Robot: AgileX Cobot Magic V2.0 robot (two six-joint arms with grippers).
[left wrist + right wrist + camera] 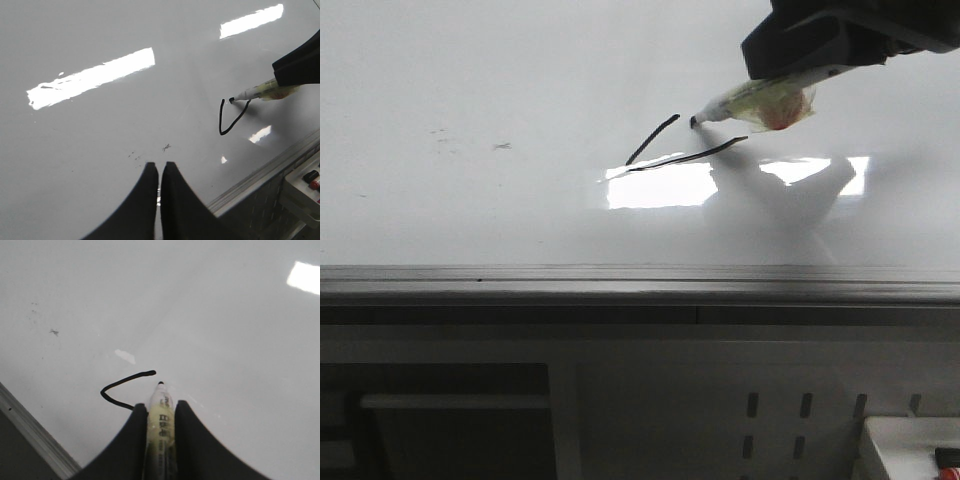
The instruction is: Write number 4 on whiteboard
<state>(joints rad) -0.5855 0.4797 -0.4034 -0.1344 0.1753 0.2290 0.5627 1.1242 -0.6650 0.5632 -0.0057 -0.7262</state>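
Gripping the marker pen [760, 100], right gripper [160, 412] poises its tip just beside the half-drawn number 4 [675, 148] mid-whiteboard [470, 200]; left gripper [159, 175], jaws together, empty, farther off.

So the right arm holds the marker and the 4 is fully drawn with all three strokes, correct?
Not quite. The right gripper does hold the marker, but the 4 has only two strokes, the slant and the crossbar. The vertical is missing, as the front view shows.
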